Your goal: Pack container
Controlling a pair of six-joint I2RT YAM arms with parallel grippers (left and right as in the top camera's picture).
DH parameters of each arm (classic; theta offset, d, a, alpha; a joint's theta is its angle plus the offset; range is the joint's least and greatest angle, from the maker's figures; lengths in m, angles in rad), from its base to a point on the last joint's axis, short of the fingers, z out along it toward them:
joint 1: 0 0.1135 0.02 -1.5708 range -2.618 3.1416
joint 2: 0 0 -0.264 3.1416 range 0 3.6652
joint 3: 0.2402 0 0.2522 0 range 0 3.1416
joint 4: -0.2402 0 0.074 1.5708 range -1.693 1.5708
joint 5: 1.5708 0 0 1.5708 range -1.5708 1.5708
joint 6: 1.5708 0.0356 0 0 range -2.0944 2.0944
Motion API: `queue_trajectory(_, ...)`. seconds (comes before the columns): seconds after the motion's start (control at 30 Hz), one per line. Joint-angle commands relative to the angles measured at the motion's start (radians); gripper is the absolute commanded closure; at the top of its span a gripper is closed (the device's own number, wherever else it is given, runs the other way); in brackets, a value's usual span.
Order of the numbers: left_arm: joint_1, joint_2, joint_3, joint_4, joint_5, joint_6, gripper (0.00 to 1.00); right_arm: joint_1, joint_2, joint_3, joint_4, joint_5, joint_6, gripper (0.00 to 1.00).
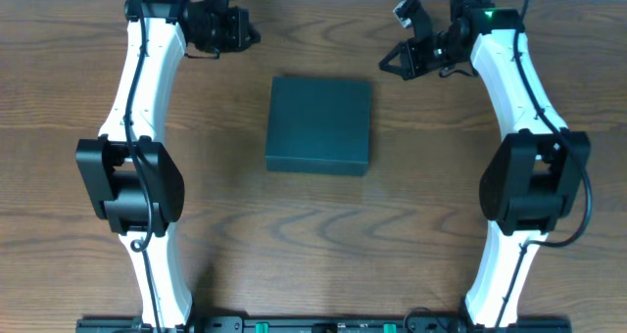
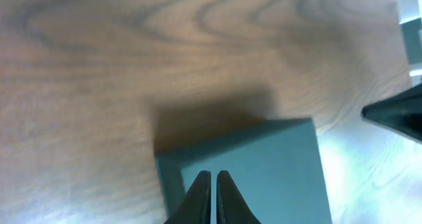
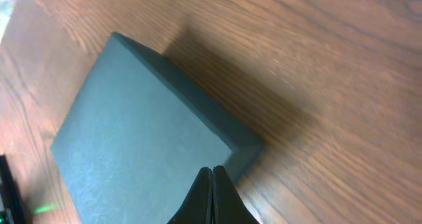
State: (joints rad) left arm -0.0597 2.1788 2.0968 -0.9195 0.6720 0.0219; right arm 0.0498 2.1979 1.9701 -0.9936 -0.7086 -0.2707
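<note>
The dark teal-green container (image 1: 319, 123) lies in the middle of the table with its lid closed. It also shows in the left wrist view (image 2: 264, 165) and in the right wrist view (image 3: 138, 138). My left gripper (image 1: 245, 31) hangs above the table at the back left of the container, shut and empty (image 2: 213, 176). My right gripper (image 1: 392, 63) hangs at the back right of the container, shut and empty (image 3: 212, 171). No snack packets are in view.
The wooden table (image 1: 78, 98) spreads all around the container. The arm bases stand at the front edge (image 1: 313, 323). The right arm's dark tip shows at the edge of the left wrist view (image 2: 395, 115).
</note>
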Motion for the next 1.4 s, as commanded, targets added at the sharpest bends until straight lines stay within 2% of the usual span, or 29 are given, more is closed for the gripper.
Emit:
queue_trajectory(0.0, 0.002, -0.042, 0.018, -0.051, -0.019, 0.032, 0.94, -0.018, -0.06, 0.02, -0.013, 0.032, 0.039, 0.99)
queue_trajectory(0.27, 0.002, -0.154, 0.018, -0.197, -0.062, 0.031, 0.94, -0.037, -0.179, 0.02, -0.029, 0.032, 0.038, 0.99)
queue_trajectory(0.47, -0.016, -0.291, 0.018, -0.319, -0.101, 0.031, 0.94, -0.037, -0.314, 0.02, -0.15, 0.032, 0.02, 0.98)
queue_trajectory(0.6, -0.077, -0.411, 0.017, -0.357, -0.126, 0.031, 0.94, -0.037, -0.428, 0.019, -0.216, 0.031, 0.011, 0.99)
queue_trajectory(0.9, -0.268, -0.69, -0.007, -0.491, -0.309, 0.049, 0.94, -0.003, -0.728, -0.015, -0.368, 0.031, -0.067, 0.98)
queue_trajectory(1.0, -0.315, -0.824, -0.1, -0.515, -0.314, 0.054, 0.94, 0.033, -0.856, -0.122, -0.398, 0.031, -0.067, 0.98)
queue_trajectory(1.17, -0.325, -1.136, -0.41, -0.47, -0.314, 0.04, 0.94, 0.084, -1.138, -0.446, -0.375, 0.015, -0.048, 0.99)
queue_trajectory(1.37, -0.325, -1.533, -0.82, -0.378, -0.313, -0.099, 0.94, 0.091, -1.514, -0.852, -0.325, 0.016, 0.056, 0.98)
